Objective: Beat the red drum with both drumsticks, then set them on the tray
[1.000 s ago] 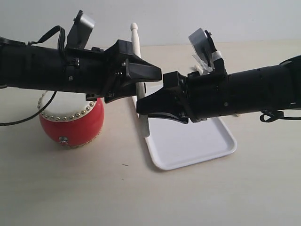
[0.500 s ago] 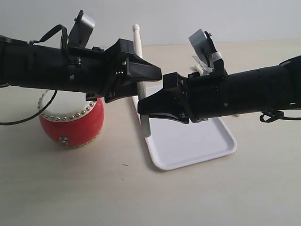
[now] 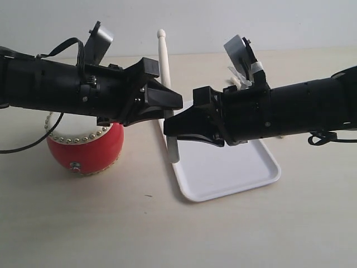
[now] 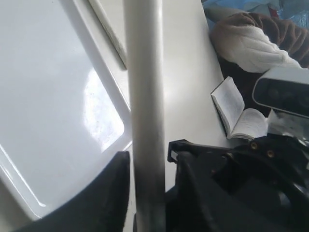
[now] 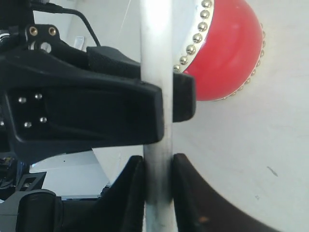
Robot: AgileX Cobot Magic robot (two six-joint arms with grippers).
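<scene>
Left gripper [image 3: 174,102] astride thin pale wooden drumstick [image 3: 163,53], whether clamped: cannot tell | small red barrel drum [image 3: 83,146] with cream skin, partly hidden behind left arm | right gripper [image 3: 172,126] clenched on same upright stick, over left edge of flat white plastic tray [image 3: 223,170] | judged step: hand-over; next: one firm hold before any release | second stick not made out

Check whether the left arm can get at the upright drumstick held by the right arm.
Likely yes. The drumstick stands between the left fingers, just above where the right fingers grip it, with nothing in between. Whether the left fingers have clamped it is unclear.
</scene>
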